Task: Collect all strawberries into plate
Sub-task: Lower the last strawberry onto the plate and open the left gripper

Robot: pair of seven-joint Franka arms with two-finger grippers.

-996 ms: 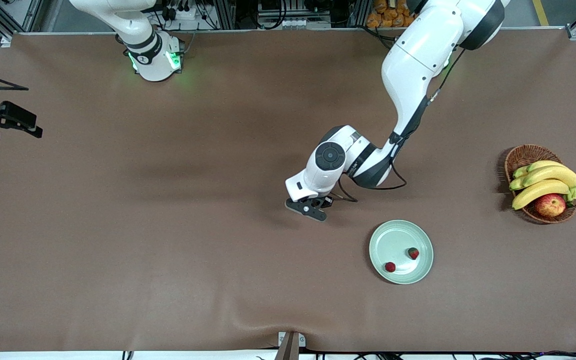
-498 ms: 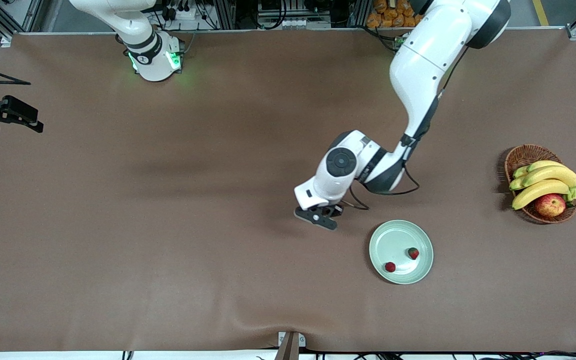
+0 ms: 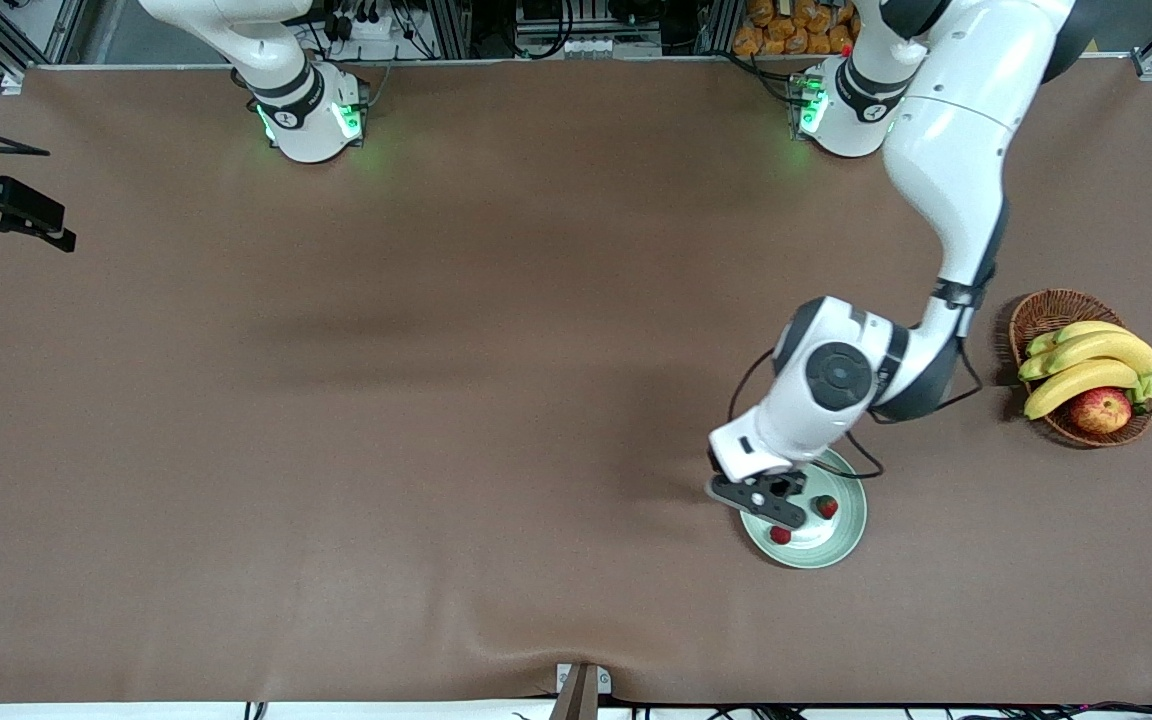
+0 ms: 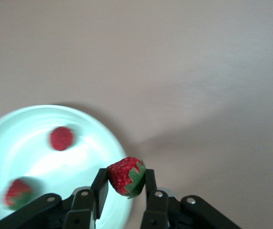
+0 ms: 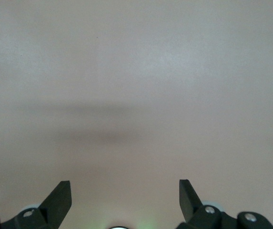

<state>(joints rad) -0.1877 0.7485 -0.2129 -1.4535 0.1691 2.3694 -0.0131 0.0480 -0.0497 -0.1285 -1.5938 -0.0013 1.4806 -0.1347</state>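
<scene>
Left gripper (image 4: 126,183) pinches third strawberry (image 4: 126,176) over plate (image 3: 841,540) rim, two strawberries (image 3: 826,507) already inside. Early release risks berry rolling onto table (image 3: 386,400). Right gripper (image 5: 125,193) waits, fingers spread wide.

Three strawberries (image 4: 126,176), one plate (image 3: 841,545), one basket (image 3: 1048,310), three bananas (image 3: 1086,365), one apple (image 3: 1101,410).
</scene>
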